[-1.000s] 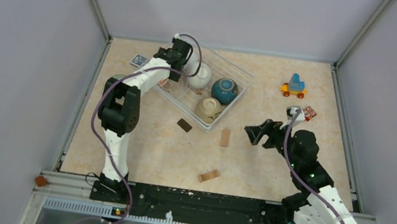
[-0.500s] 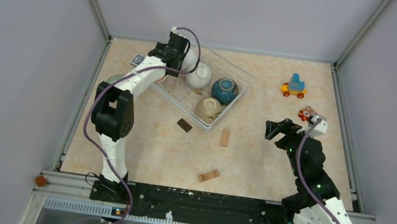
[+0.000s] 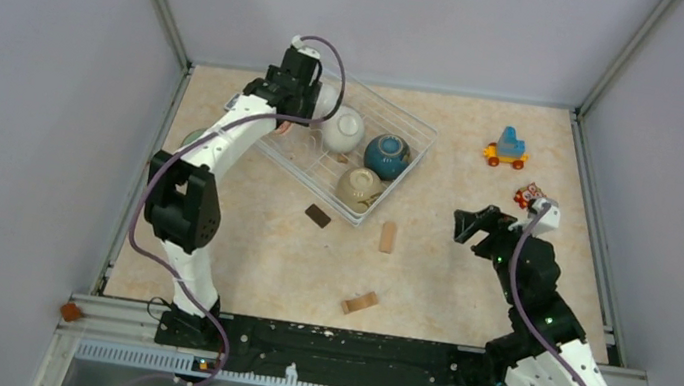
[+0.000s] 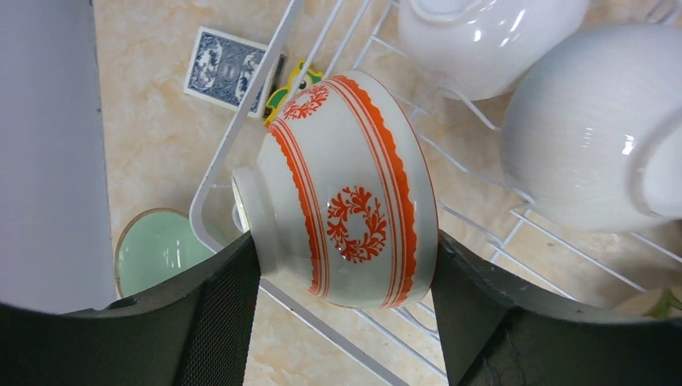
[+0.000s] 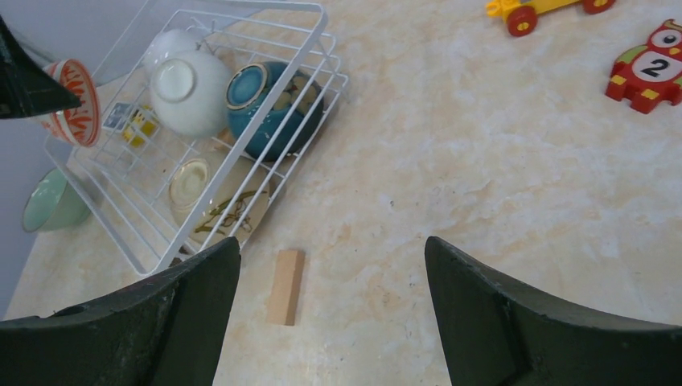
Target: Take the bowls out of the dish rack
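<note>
Now the left end effector (image 4: 342, 261) is clamped on the white round ceramic bowl with orange-red pattern (image 4: 346, 185), holding it on its side above the far-left rim of the white wire-grid dish rack (image 4: 239, 121). Inside sit two plain white bowls (image 4: 587, 137), a dark teal bowl (image 3: 388, 155) and a beige bowl (image 3: 359, 185). A pale green bowl (image 4: 157, 249) rests on the tabletop (image 5: 482, 161) left of the rack. The right end effector (image 5: 331, 249) hovers on the right, fingers apart.

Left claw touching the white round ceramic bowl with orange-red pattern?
Touching. Left wrist view: left claw clamps the orange-red patterned white ceramic bowl at foot and rim.
</note>
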`<state>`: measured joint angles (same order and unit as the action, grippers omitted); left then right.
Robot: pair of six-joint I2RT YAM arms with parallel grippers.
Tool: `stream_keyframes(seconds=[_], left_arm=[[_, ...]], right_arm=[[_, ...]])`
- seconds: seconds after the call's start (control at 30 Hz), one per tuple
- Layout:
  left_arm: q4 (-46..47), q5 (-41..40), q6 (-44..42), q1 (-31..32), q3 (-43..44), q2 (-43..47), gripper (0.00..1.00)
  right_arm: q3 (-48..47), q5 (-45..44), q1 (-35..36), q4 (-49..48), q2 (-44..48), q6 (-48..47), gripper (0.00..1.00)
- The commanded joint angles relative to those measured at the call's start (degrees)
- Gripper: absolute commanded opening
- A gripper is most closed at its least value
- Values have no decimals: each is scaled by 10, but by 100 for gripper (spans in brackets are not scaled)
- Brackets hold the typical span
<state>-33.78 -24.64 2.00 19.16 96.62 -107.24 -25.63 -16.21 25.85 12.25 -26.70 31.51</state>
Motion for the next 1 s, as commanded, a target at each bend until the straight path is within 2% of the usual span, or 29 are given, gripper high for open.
stream_keyframes(seconds=[0.0,0.13,0.2,0.4,0.67,0.8,0.97], left_arm=[[23,51,12,-3,26,72,58],[27,99,23,-3,26,99,58],[29,121,32,-3,26,112,58],[33,217,73,-3,20,138,58],[72,384,155,-3,-25,182,57],[131,486,191,-3,-78,210,55],[229,592,275,-3,-144,237,55]], right_arm=[[-7,88,5,-49,3,-46,84],[-4,266,5,-112,-3,-110,84],[-2,327,5,-144,-18,-105,82],[-14,328,7,-206,-106,-41,79],[-57,306,38,-293,-217,-15,76],[-73,302,42,-331,-252,-1,74],[-114,285,47,-332,-291,31,73]])
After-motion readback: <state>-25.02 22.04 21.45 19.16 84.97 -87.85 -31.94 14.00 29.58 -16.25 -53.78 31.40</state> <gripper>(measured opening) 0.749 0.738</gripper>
